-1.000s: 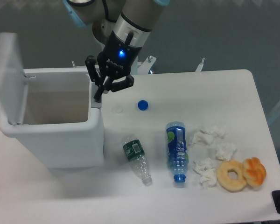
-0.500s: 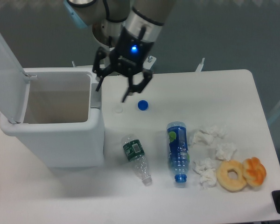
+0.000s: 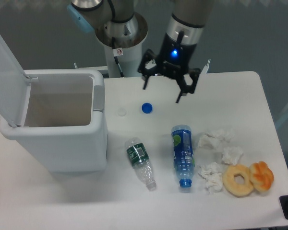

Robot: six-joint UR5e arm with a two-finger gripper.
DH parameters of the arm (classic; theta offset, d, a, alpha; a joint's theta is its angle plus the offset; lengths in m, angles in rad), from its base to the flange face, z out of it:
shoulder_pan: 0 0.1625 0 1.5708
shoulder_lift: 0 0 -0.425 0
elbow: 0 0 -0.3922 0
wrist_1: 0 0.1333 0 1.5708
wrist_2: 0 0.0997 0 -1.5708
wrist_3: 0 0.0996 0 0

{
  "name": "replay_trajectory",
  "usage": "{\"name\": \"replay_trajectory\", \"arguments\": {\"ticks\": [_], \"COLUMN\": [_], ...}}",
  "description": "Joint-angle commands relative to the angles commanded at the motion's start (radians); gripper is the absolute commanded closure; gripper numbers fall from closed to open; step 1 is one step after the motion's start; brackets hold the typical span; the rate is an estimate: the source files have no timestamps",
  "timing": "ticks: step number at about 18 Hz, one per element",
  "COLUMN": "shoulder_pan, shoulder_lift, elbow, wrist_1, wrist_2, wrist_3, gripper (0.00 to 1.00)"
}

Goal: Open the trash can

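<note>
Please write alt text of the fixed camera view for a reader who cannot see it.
A white trash can stands at the table's left with its lid raised, and the open gripper hangs empty above the table. Two plastic bottles, a blue cap, crumpled tissues and a donut and a bread roll lie to the right.

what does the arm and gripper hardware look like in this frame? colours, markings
Grey cylindrical UR5e links with a light-blue joint cap near the top. The round grey base column carries a small red-and-white warning sticker. The wrist section is pale, then black, with a lit blue LED. The gripper is black, with two thin dark fingers on spread linkages. A dark cable is visible beside the base column.
</note>
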Motion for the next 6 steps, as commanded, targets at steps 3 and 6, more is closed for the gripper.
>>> {"name": "replay_trajectory", "arguments": {"ticks": [3,6], "shoulder_pan": [-0.003,-0.024], "shoulder_lift": [-0.048,-0.081], "elbow": [0.0,0.005], "wrist_1": [0.003,0.017], "wrist_2": [0.081,0.169], "wrist_3": [0.043,0.049], "gripper": [0.0,0.0]}}
